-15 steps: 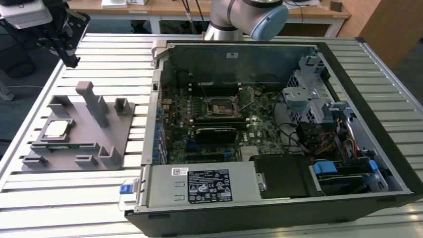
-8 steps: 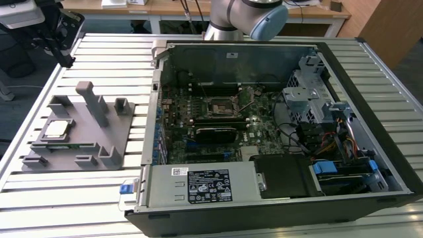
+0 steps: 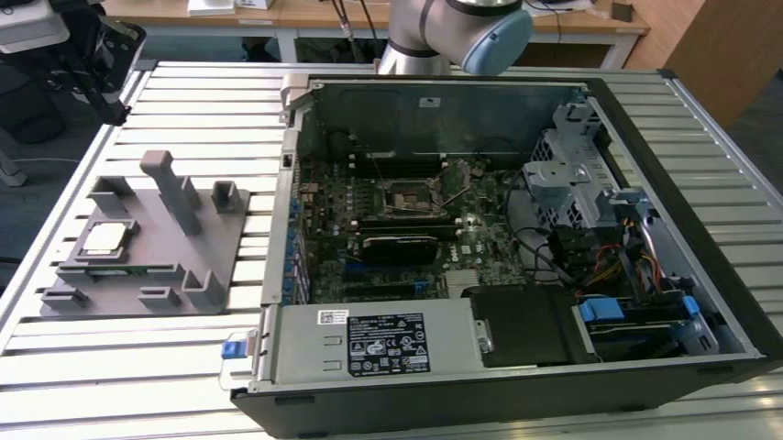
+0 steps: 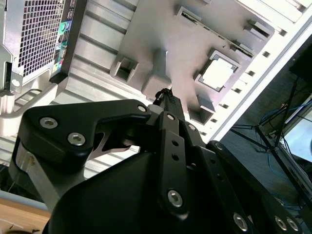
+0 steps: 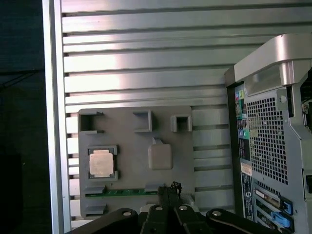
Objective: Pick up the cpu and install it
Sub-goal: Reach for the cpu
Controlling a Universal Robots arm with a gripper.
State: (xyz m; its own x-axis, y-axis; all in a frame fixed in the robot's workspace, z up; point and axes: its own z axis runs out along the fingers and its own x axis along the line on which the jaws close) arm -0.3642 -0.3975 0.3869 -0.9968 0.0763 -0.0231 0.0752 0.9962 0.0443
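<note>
On the grey fixture [image 3: 147, 275], the cpu [image 3: 104, 238] lies flat in a square pocket with its silver top facing up. The fixture sits on a slatted metal table [image 3: 183, 101], just beside an open computer case [image 3: 453, 115] that stands to the exterior view's right of it. In both wrist views the cpu [image 5: 101, 163] [image 4: 217, 74] shows in its pocket with nothing touching it. The gripper [image 5: 168, 189] [image 4: 165, 95] appears over the fixture's edge, near a green strip [image 5: 122, 192] slotted along that edge and apart from the cpu. Its fingers are pressed together at a narrow black tip and hold nothing. The tip hangs well above the fixture. A pale square block [image 5: 160, 157] rises from the fixture between the cpu pocket and the side nearest the case. The black socket [image 3: 404, 194] sits on the motherboard inside the case, well apart from the fixture. The arm [image 3: 459, 32] stands behind the case, farther from the fixture than the socket.
</note>
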